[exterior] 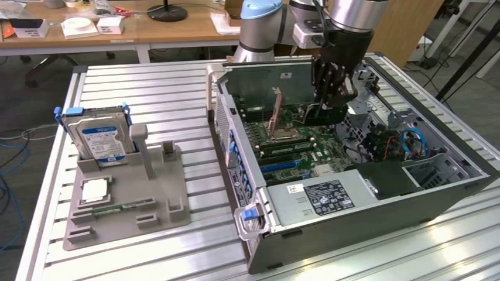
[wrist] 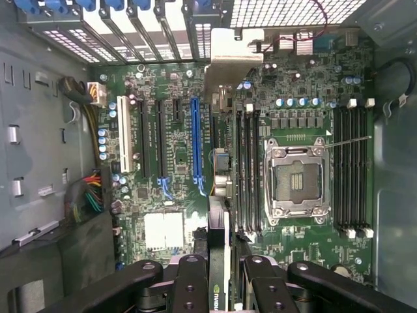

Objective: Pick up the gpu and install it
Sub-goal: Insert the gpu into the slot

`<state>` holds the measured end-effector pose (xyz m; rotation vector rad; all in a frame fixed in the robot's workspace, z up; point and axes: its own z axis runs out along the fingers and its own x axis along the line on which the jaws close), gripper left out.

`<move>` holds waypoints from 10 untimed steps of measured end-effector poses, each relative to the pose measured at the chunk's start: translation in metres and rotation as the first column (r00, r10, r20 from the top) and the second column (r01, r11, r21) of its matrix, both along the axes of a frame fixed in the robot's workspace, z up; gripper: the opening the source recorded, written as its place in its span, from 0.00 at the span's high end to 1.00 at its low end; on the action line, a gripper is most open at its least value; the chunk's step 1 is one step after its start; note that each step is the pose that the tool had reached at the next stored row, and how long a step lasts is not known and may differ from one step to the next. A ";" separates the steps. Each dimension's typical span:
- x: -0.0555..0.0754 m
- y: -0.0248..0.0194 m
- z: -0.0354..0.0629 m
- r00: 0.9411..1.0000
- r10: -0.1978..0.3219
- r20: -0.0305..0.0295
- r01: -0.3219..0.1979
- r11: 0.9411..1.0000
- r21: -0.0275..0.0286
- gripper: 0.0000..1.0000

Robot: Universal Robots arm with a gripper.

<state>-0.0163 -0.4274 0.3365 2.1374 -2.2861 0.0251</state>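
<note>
Inside the open computer case (exterior: 367, 234), tool (exterior: 332, 100) clenched on gpu (wrist: 219, 225), seen edge-on, partly hidden by fingers (wrist: 190, 287)

Grey floor (exterior: 23, 99) down the exterior view's left, and a loose run of blue cables (exterior: 9, 149) lying on it. The work surface is a ribbed aluminium table (exterior: 156, 82), and bright light glares off its slats at the near corner on the exterior view's right. Behind it stands a long wooden desk (exterior: 168, 30), with white boxes (exterior: 79, 27) on top and a black round stand base (exterior: 167, 13) further along. Under the desk, the legs of an office chair (exterior: 47, 65). Far back on the exterior view's right there's a wooden panel (exterior: 406, 26), and black poles (exterior: 469, 55) slanting down towards the floor.
</note>
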 end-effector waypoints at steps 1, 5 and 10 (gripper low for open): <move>0.000 0.0000 -0.0003 1.000 0.000 0.000 0.000 1.000 0.000 0.74; 0.000 0.0000 -0.0018 1.000 0.000 0.000 0.000 1.000 0.000 0.74; 0.000 0.0000 -0.0035 1.000 0.000 0.000 0.000 1.000 0.000 0.74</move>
